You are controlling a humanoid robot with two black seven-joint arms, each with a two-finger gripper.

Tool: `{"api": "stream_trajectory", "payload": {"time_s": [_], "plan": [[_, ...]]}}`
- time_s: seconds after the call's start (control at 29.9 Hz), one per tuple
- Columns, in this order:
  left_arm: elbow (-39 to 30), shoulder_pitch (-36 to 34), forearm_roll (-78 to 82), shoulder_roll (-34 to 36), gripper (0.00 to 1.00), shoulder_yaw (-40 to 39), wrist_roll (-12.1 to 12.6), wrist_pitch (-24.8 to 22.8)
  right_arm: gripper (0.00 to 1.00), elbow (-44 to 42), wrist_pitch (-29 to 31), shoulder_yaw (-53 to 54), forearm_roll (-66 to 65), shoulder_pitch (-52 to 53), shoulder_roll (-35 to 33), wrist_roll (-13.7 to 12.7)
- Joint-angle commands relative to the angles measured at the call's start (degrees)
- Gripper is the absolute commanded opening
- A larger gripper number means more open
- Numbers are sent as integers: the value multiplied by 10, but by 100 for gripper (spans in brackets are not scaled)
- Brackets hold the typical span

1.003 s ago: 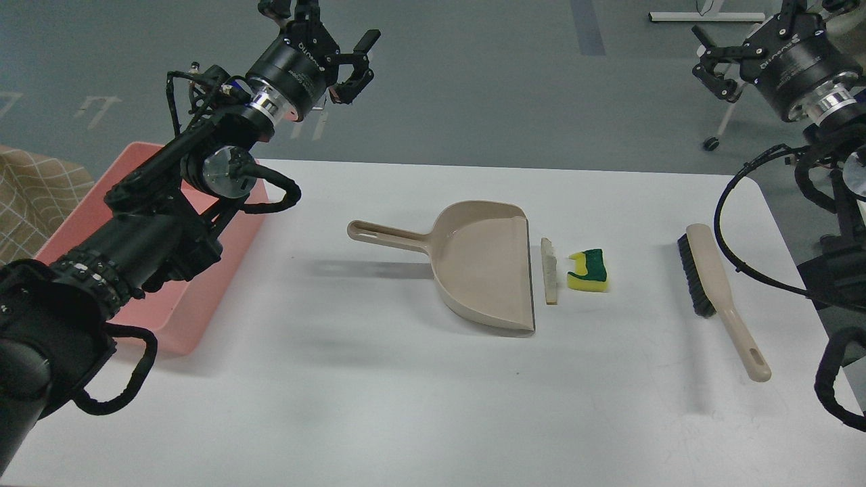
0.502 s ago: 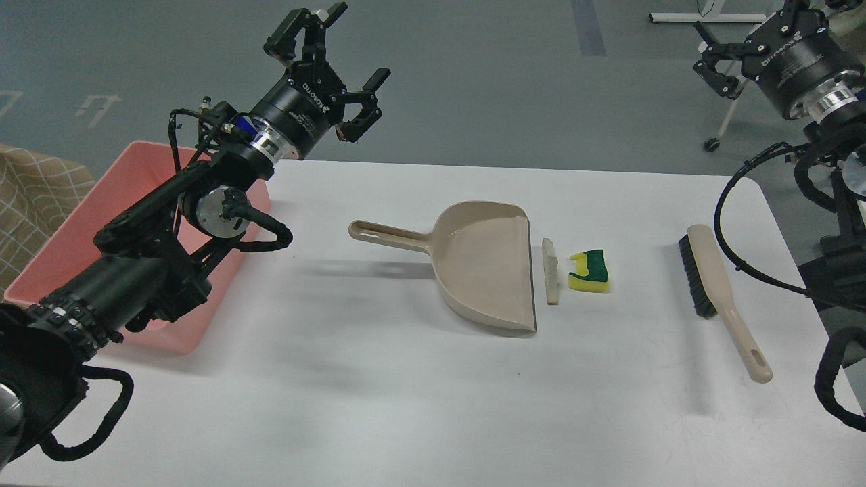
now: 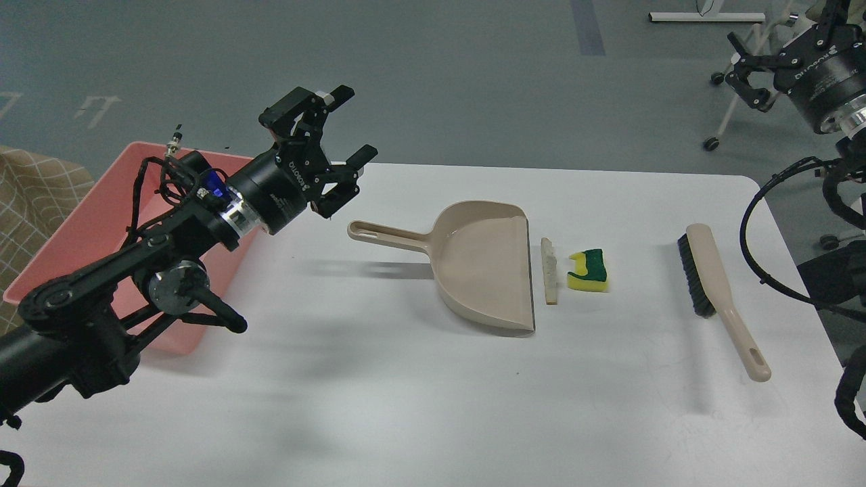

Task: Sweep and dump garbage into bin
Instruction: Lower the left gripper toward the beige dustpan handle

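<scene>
The garbage lies mid-table: a thin white bread slice [image 3: 551, 271] on edge right at the mouth of the beige dustpan [image 3: 484, 267], and a yellow sponge chunk with a green top [image 3: 588, 271] just right of it. The bin, a pink tray [image 3: 101, 216], sits at the table's left edge, partly hidden by my left arm. My left gripper [image 3: 355, 123] is open and empty, hovering well above the dustpan's handle end. My right gripper [image 3: 778, 27] is open and empty, high at the far right, beyond the table and partly cut off by the frame.
A beige brush with black bristles [image 3: 718, 292] lies at the right of the white table [image 3: 406, 392], handle toward the front. A patterned tan surface [image 3: 27, 196] is left of the pink tray. Chair and stand legs show on the floor behind.
My left arm has swung down and forward, bringing its open gripper from high behind the table to still well above the dustpan handle. My right gripper has drifted right.
</scene>
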Motion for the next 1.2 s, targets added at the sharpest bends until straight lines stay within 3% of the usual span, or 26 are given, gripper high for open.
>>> {"api": "stream_trajectory", "payload": {"time_s": [0.0, 0.4, 0.9, 1.17], "plan": [[-10, 28, 47, 15, 84, 19, 0, 23, 100, 15, 0, 1, 0, -6, 0, 0], [22, 42, 92, -1, 80, 113, 3, 90, 100, 20, 0, 3, 0, -12, -9, -1], [222, 5, 92, -123, 80, 115, -2, 84, 100, 19, 0, 3, -1, -13, -9, 0], [287, -14, 90, -155, 80, 113, -12, 84, 100, 19, 0, 3, 0, -14, -8, 0]]}}
